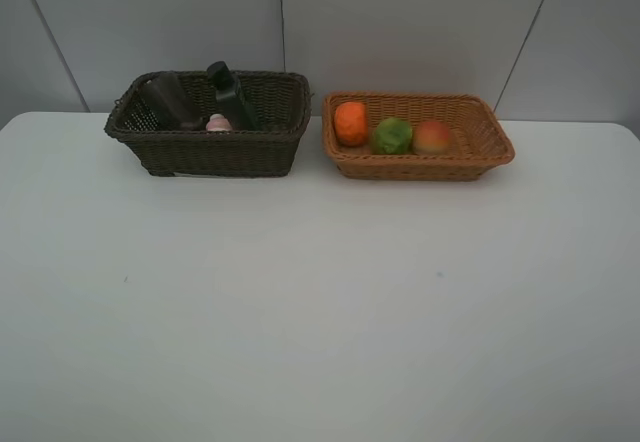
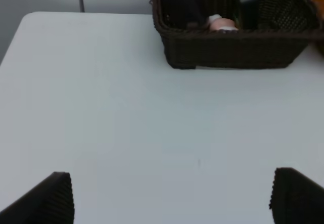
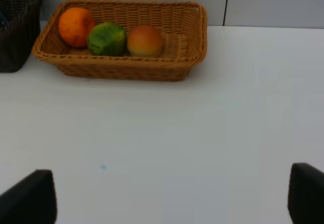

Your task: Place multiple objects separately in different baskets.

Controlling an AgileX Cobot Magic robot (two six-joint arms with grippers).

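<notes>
Jaws of left gripper (image 2: 172, 196) and right gripper (image 3: 172, 196) are seen spread wide, nothing held, over bare white table (image 1: 300, 302). Dark brown basket (image 1: 215, 150) is filled w/ dark green pump bottle (image 1: 228, 90), pink white-capped bottle (image 1: 218, 122), dark-looking cup (image 1: 172, 99). Light tan basket (image 1: 470, 158), just beside it, is loaded w/ orange tangerine (image 1: 351, 123), bumpy green citrus (image 1: 392, 136), red-yellow peach (image 1: 432, 137).

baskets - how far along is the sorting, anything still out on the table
It looks finished. The tan basket holds the tangerine, green citrus and peach. The dark basket holds the pump bottle, pink bottle and a dark cup-like item. Nothing is in hand: the left end effector and right end effector are open over bare table. No items remain outside.
</notes>
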